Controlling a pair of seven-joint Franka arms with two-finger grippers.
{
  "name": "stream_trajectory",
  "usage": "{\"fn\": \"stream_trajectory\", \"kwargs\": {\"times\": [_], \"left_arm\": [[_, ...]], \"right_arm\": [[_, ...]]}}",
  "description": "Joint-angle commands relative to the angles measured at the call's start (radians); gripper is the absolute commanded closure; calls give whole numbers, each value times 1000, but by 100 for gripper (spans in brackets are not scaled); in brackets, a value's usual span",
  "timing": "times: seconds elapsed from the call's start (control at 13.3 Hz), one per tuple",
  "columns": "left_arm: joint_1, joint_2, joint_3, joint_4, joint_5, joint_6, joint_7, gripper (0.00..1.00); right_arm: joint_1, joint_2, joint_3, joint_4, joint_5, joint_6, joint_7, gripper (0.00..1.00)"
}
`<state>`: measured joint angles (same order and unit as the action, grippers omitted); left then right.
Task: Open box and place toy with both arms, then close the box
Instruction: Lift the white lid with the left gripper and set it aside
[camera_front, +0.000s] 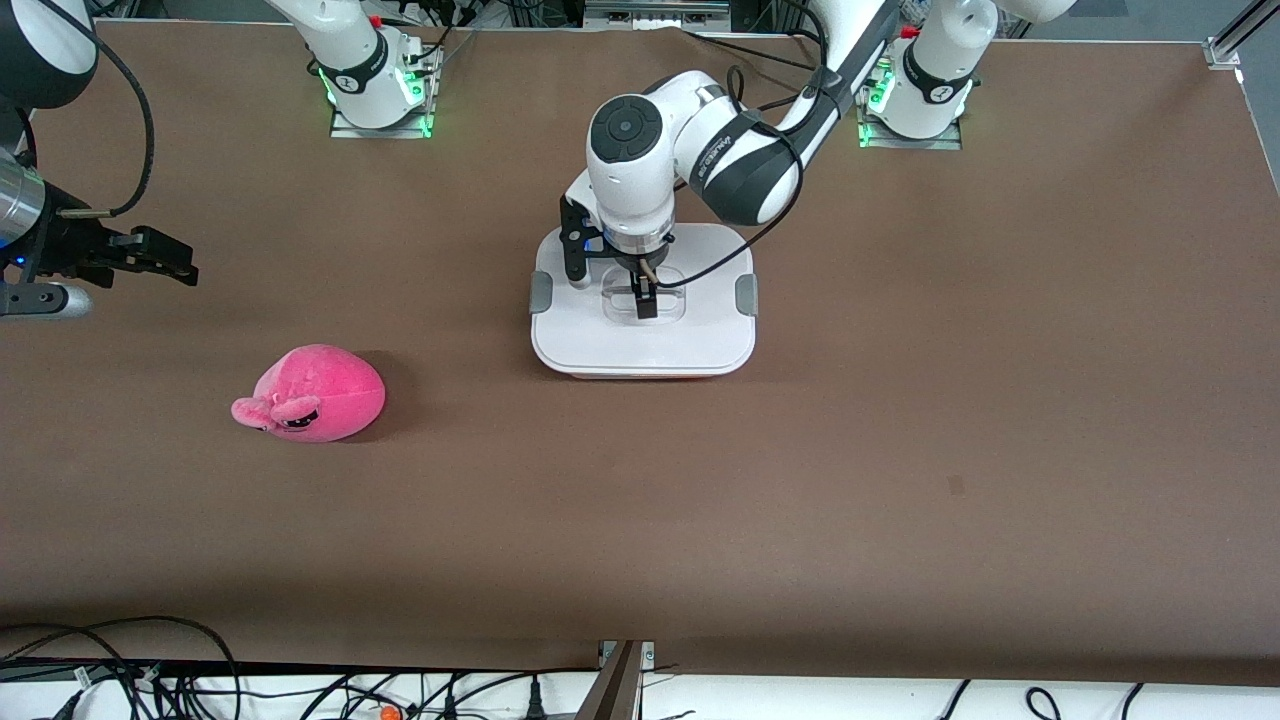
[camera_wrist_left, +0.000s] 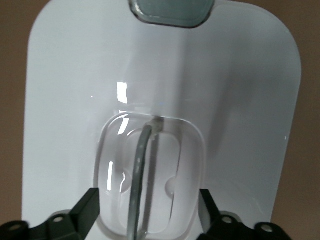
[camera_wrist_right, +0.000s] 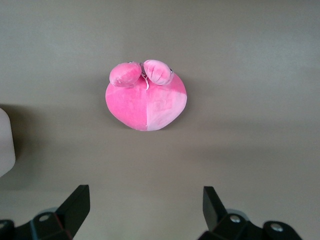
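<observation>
White-lidded, the box (camera_front: 643, 335) is sitting mid-surface while the left gripper (camera_front: 645, 298) is straddling its recessed handle (camera_wrist_left: 141, 175) with fingers (camera_wrist_left: 86, 211) apart (next: closing and lifting), and the right gripper (camera_front: 150, 252) is waiting open-fingered above the toy (camera_front: 312, 394).

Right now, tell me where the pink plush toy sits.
In the front view the pink plush toy lies on the brown table, toward the right arm's end, nearer the camera than the lidded box.

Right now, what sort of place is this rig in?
Likely a robotics lab bench: two arm bases bolted to a brown table, loose cables along its edge, only a box and toy.
</observation>
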<state>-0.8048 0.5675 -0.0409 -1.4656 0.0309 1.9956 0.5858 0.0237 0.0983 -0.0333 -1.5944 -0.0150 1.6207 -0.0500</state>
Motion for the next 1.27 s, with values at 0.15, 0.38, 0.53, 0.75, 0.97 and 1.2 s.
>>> {"fn": "stream_trajectory", "kwargs": {"times": [0.15,0.38,0.53,0.75,0.97,1.2], "left_arm": [[-27,-35,7,-13,31,-9,-13,100],[-27,-50,7,-5,32,-51,-35,100],[-22,-60,7,-5,32,-52,-35,100],[-16,-63,9,40,31,-99,-32,100],[4,-72,15,91,17,-190,-35,100],[138,-145,12,114,14,-343,-3,100]], "right_arm": [[-1,-3,-2,8,12,-18,-4,0],[-1,-3,-2,8,13,-18,-4,0],[-1,-3,-2,8,12,-18,-5,0],[-1,-3,-2,8,12,-18,-7,0],[-2,-2,-2,8,12,-18,-7,0],[-2,-2,-2,8,13,-18,-7,0]]}}
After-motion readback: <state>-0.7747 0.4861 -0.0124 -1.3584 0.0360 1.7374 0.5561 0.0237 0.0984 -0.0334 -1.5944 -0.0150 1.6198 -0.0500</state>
